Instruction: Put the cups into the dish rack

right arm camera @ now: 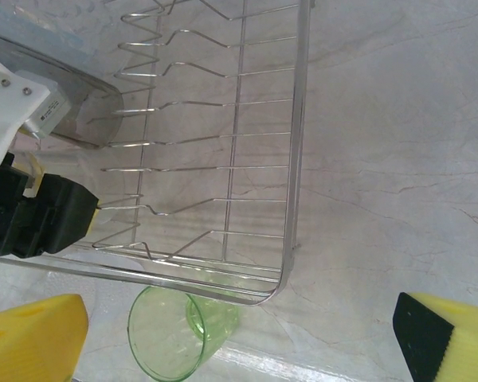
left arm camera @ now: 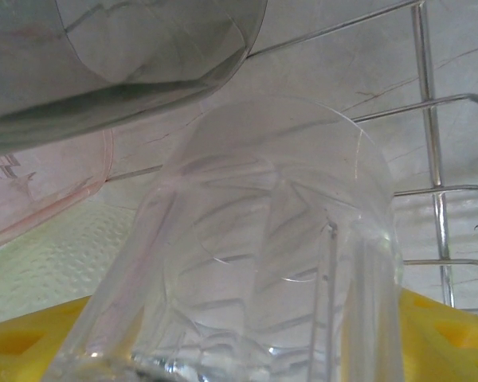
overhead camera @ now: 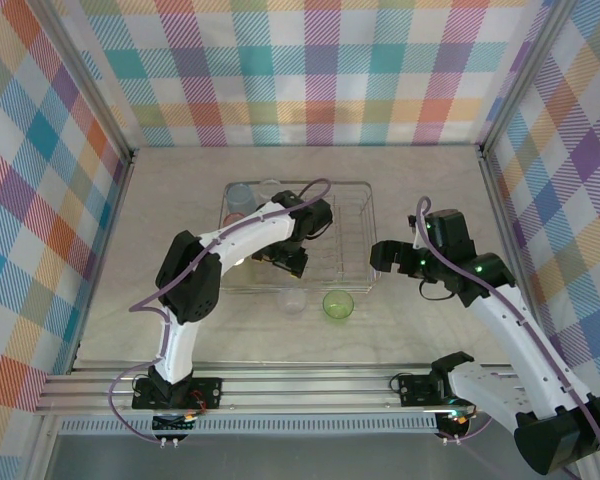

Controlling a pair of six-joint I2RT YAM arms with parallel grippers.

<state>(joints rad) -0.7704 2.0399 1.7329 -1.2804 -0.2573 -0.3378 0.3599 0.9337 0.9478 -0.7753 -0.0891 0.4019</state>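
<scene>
- My right gripper hangs wide open and empty near the green cup. That cup seems to stand mouth-up on the table, just beside the dish rack's near rail, and a careless descent could catch the rail.
- A loose clear cup stands to its left.
- Inside the rack, my left gripper is closed on the held clear cup. Its long axis seems to run along the fingers, mouth away from the wrist.
- Beyond, the grey cup and pink cup crowd close. I judge a release here could knock them or topple the cup on the wires.
</scene>
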